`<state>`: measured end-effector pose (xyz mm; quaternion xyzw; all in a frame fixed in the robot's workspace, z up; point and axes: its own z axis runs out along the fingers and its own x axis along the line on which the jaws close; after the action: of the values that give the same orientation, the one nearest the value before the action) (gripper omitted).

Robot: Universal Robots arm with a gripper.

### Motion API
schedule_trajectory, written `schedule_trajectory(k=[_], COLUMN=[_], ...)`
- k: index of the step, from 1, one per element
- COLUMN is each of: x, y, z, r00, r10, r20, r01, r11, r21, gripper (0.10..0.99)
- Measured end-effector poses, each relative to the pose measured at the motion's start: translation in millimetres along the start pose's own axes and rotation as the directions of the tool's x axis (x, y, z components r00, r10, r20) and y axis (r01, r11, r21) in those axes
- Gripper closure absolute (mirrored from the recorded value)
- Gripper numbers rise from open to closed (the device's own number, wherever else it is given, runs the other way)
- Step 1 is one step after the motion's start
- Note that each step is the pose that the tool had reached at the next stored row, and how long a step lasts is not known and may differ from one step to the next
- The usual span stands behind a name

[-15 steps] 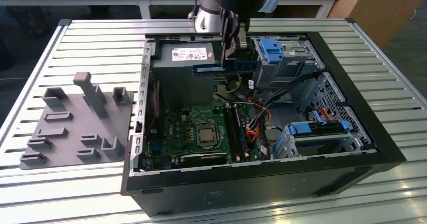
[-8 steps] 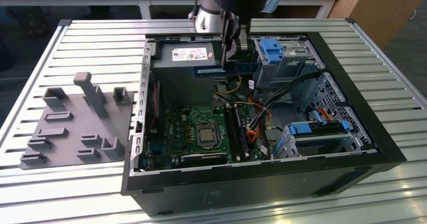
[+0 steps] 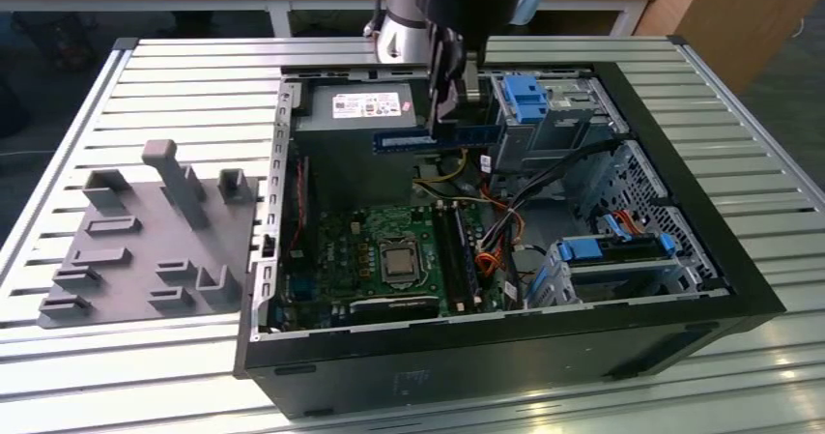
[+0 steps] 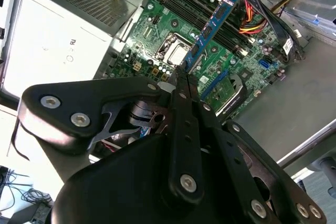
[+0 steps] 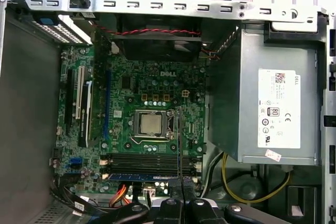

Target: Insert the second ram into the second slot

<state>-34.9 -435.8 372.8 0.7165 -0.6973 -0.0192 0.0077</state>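
My gripper is shut on the second ram, a thin blue stick with dark chips. It hangs level above the open computer case, in front of the power supply. In the second wrist view the ram sticks out from the black fingers over the green motherboard. In the first wrist view it shows edge-on as a thin line above the fingers. The row of black memory slots lies below, apart from the stick. A blue strip sits in the slot nearest the cables.
The case holds a grey power supply, a processor socket, loose orange and yellow cables, and drive bays with blue clips. A grey fixture plate lies on the slatted table at the exterior view's left.
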Motion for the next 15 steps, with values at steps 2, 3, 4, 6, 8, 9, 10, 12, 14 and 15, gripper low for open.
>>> schedule_trajectory(k=[2, 3, 4, 6, 8, 9, 10, 12, 14, 15], x=[1.3, 2.0, 2.7, 4.1, 5.8, 6.5, 7.4, 9.3, 10.8, 11.3], y=[0.0, 0.0, 0.1, 0.1, 0.1, 0.2, 0.2, 0.2, 0.3, 0.4], z=[0.0, 0.0, 0.0, 0.0, -0.1, -0.1, -0.1, -0.1, -0.2, -0.2], r00=[1.0000, 1.0000, 1.0000, 1.0000, 1.0000, 1.0000, 1.0000, 1.0000, 1.0000, 1.0000], r10=[0.000, 0.000, 0.000, 0.000, 0.000, 0.000, 0.000, 0.000, 0.000, 0.000], r20=[0.0000, 0.0001, 0.0001, 0.0001, 0.0000, 0.0001, 0.0001, 0.0000, 0.0000, 0.0000], r01=[0.000, 0.000, 0.000, 0.000, 0.000, 0.000, 0.000, 0.000, 0.000, 0.000], r11=[1.0000, 1.0000, 1.0000, 1.0000, 1.0000, 1.0000, 1.0000, 1.0000, 1.0000, 1.0000], r21=[0.000, 0.000, 0.000, 0.000, 0.000, 0.000, 0.000, 0.000, 0.000, 0.000], gripper=[0.965, 0.965, 0.965, 0.965, 0.965, 0.965, 0.965, 0.965, 0.965, 0.965])
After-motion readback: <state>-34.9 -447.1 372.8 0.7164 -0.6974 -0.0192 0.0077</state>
